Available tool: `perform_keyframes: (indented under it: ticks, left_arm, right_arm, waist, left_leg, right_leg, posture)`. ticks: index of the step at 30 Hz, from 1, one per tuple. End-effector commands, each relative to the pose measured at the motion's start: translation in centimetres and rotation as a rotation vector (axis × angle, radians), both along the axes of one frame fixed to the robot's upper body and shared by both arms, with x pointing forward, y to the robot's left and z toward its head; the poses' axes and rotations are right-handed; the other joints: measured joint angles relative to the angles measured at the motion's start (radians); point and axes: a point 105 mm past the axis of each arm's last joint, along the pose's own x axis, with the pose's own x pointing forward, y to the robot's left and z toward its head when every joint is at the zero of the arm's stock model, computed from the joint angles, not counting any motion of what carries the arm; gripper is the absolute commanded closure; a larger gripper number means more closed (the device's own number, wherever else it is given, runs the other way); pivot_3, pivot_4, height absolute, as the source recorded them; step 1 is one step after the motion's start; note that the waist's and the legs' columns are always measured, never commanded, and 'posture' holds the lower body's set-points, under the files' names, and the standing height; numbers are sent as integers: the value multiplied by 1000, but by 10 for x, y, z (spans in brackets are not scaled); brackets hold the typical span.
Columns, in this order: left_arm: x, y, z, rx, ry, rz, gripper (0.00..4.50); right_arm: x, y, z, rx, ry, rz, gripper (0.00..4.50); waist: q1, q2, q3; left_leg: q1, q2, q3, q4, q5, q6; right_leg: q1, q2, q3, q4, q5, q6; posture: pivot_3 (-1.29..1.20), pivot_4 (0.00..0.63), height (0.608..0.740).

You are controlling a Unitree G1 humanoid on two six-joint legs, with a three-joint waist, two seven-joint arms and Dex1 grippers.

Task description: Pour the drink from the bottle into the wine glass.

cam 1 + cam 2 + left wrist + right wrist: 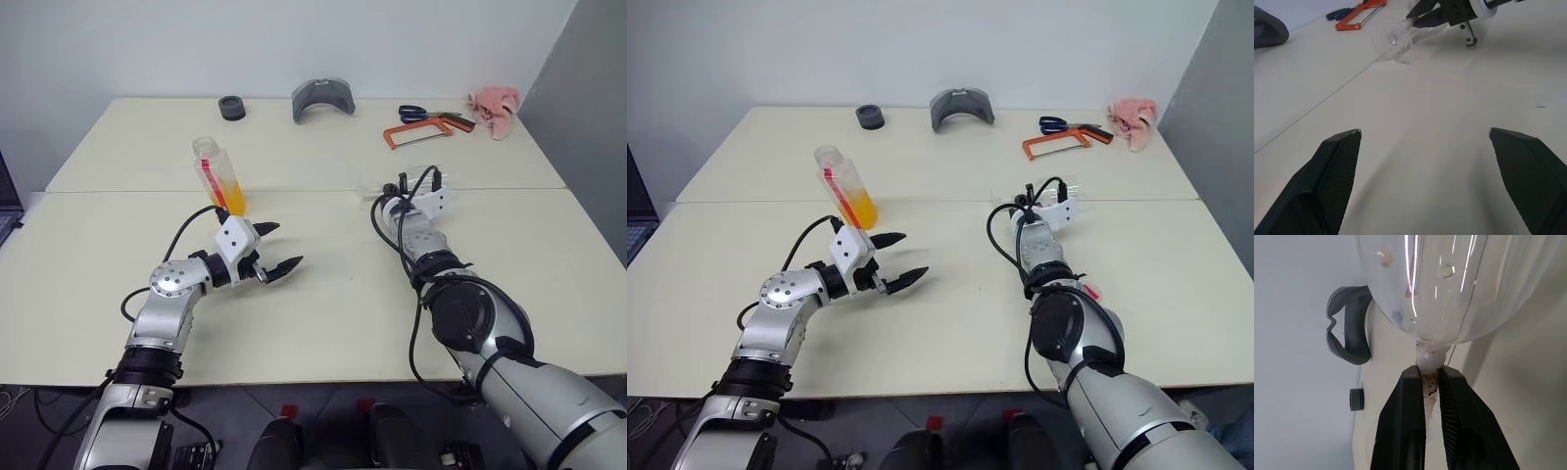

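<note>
The bottle (219, 176) stands slightly tilted on the table, a red strip down its side and orange drink (231, 199) filling its lower part. Just in front of it and a little to its right, my left gripper (284, 245) hovers open and empty, its fingers (1334, 166) spread wide. The wine glass (1393, 41) lies on its side right of centre, bowl pointing to the right. My right gripper (1431, 374) is shut on its stem just below the bowl (1449, 284). In the eye views my right wrist hides most of the glass (432, 175).
Along the far edge of the table (323, 323) lie a black ring (232, 107), a grey curved piece (321, 98), blue scissors (416, 112), an orange hacksaw (419, 130) and a pink cloth (495, 108). A seam crosses the table behind the bottle.
</note>
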Motion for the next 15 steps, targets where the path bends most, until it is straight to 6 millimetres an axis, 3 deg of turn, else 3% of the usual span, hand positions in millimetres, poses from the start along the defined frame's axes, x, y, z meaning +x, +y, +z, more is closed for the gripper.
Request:
perform_keyframes:
  ticks: [1, 7, 10, 15]
  left_arm:
    - [1, -5, 9, 0, -47, -16, 0]
    - [4, -7, 11, -30, -44, -9, 0]
    - [4, -9, 11, -38, -41, -8, 0]
    - [5, -14, 11, -41, -39, -19, 0]
  right_arm:
    - [-1, -2, -1, -36, -11, 0, 4355]
    - [0, 6, 15, -133, -124, 77, 4355]
    - [-4, 10, 32, -260, -236, 125, 4356]
    - [-24, 11, 37, -530, -352, 164, 4357]
  waist:
    - [0, 0, 0]
    - [0, 0, 0]
    - [0, 0, 0]
    - [2, 0, 0]
  left_leg:
    - [0, 0, 0, 0, 0, 0]
    - [0, 0, 0, 0, 0, 0]
    - [0, 0, 0, 0, 0, 0]
    - [-1, 0, -5, 0, 0, 0]
  right_leg:
    - [0, 0, 0, 0, 0, 0]
    - [0, 0, 0, 0, 0, 0]
    - [0, 0, 0, 0, 0, 0]
    - [-1, 0, 0, 0, 0, 0]
  posture:
    - [0, 150, 740]
    - [0, 150, 740]
    - [0, 150, 740]
    - [0, 150, 740]
